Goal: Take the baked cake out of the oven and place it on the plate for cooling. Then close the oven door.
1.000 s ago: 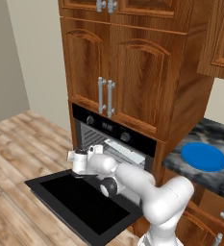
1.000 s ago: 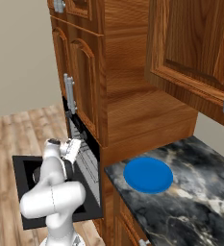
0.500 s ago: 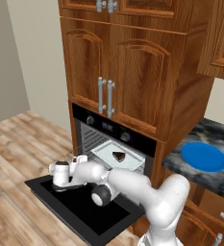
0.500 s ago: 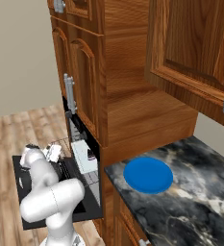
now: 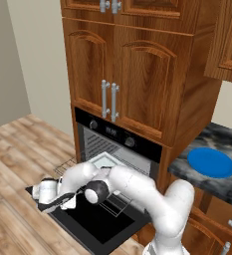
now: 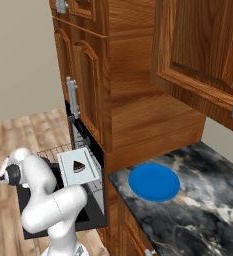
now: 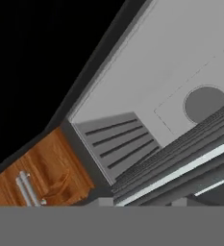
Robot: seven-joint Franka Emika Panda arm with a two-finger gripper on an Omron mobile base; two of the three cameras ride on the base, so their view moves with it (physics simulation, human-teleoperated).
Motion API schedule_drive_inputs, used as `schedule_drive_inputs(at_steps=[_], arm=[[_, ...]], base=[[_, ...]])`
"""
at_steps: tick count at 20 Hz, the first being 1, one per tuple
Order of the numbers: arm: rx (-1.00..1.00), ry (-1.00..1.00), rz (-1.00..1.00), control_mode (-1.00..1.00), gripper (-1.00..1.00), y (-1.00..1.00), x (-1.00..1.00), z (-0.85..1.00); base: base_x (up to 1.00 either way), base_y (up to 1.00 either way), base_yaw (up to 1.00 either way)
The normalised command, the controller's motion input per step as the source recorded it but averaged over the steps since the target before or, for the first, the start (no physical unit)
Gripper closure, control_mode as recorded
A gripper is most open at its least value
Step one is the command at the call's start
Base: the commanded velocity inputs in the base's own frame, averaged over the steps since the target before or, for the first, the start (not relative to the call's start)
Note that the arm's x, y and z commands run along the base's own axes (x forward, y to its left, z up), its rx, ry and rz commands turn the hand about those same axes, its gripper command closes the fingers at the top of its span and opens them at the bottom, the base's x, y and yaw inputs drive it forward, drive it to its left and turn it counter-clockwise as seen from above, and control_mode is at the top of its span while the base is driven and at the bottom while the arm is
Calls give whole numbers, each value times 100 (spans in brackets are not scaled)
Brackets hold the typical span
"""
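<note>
The oven (image 5: 118, 133) stands open, its black oven door (image 5: 103, 225) folded down flat. A wire rack (image 6: 50, 152) sticks out over the door and carries a pale tray (image 6: 77, 169). On that tray lies the baked cake (image 6: 78, 166), a small dark wedge. To the right, the blue plate (image 6: 154, 181) rests bare on the dark stone counter, also the plate (image 5: 211, 162). My gripper (image 5: 50, 201) hangs low over the door's outer left edge, left of the rack and apart from the cake. Its jaws are too small to read. The hand view looks into the oven's grey cavity (image 7: 147, 72).
Tall wooden cabinets (image 5: 122, 69) rise above the oven, and another wall cabinet (image 6: 203, 45) hangs over the stone counter (image 6: 203, 210). My arm (image 5: 132, 187) stretches across the open door in front of the rack. Wood floor (image 5: 18, 149) lies to the left.
My hand has swung left and down, away from the oven mouth to the door's outer edge. The rack with the tray now stands out over the door.
</note>
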Motion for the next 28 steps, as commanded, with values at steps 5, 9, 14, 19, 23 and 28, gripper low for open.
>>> schedule_drive_inputs(at_steps=[5,9,14,19,23,28], arm=[[31,26,26,-100,-100,5,-79,79],[27,4,11,-100,-100,-11,-33,100],[21,9,5,-100,-100,-45,-6,100],[19,6,1,-100,-100,-58,-3,100],[11,6,0,-100,-100,18,-29,100],[16,8,-1,-100,-100,-34,-4,78]], base=[[0,0,0],[0,0,0],[0,0,0],[0,0,0],[0,0,0],[0,0,0]])
